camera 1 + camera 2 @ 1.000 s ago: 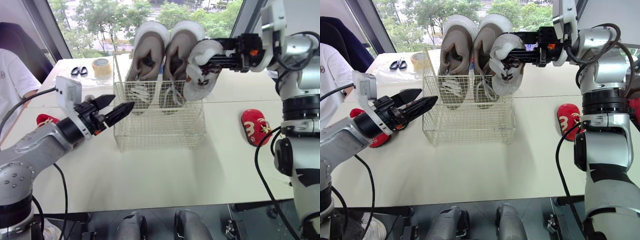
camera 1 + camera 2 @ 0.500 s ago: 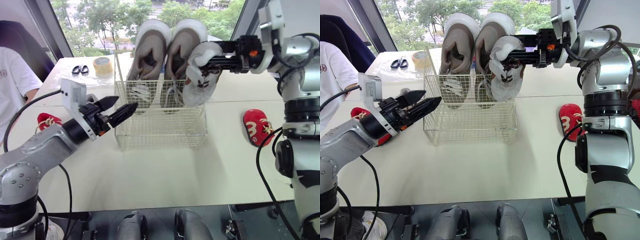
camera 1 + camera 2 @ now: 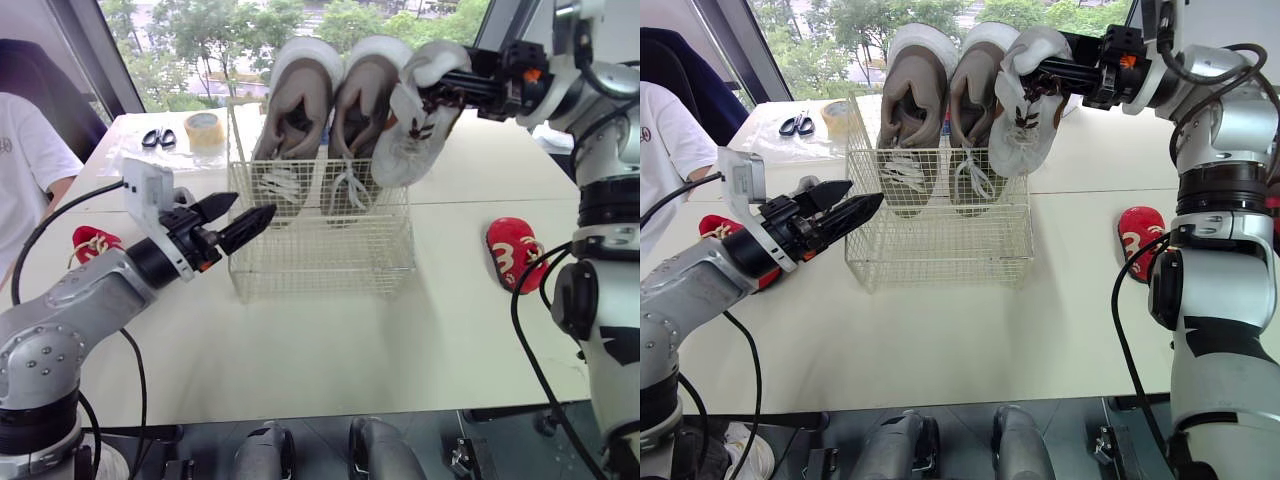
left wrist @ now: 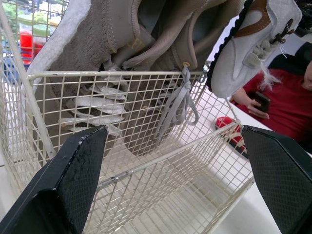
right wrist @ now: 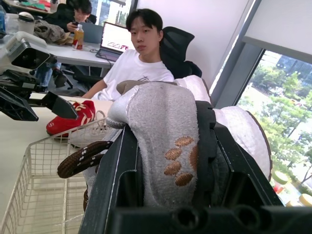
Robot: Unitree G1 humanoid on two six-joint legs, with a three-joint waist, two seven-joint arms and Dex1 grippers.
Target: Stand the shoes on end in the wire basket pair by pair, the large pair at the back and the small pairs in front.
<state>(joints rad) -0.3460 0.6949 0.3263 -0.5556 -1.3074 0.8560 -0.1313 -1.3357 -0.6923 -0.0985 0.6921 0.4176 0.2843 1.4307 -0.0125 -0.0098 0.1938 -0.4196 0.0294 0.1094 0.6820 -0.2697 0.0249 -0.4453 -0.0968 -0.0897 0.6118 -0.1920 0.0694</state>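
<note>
- Worktop (image 3: 330,330): layout same as half a second ago; only the right arm's load has moved.
- Wire basket (image 3: 320,268): sits mid-worktop. The back row is filled, the front row is bare wire.
- Large pair (image 3: 305,100): both taupe shoes stand toe-down, side by side against the back wall. That part looks done.
- White shoe (image 3: 420,130): half a second ago it hung lower with its toe dipped at the basket's right end. It is now lifted and tipped, heel high to the right, toe about at rim height. Can't tell whether the toe is inside the wire or just over it.
- Right tool (image 3: 455,88): clamped on the white shoe's heel, no release. Reads as a pull-back to re-aim, so the first small shoe is not placed yet.
- Left tool (image 3: 250,208): fingers spread wide, holding nothing. It is parked just beside the basket's left front corner, barely moved in the last half second. Likely there to steady the basket.
- Red shoes: one right of the basket (image 3: 515,252), one far left (image 3: 92,242), both lying flat on the worktop, well apart. That pair remains to be loaded.
</note>
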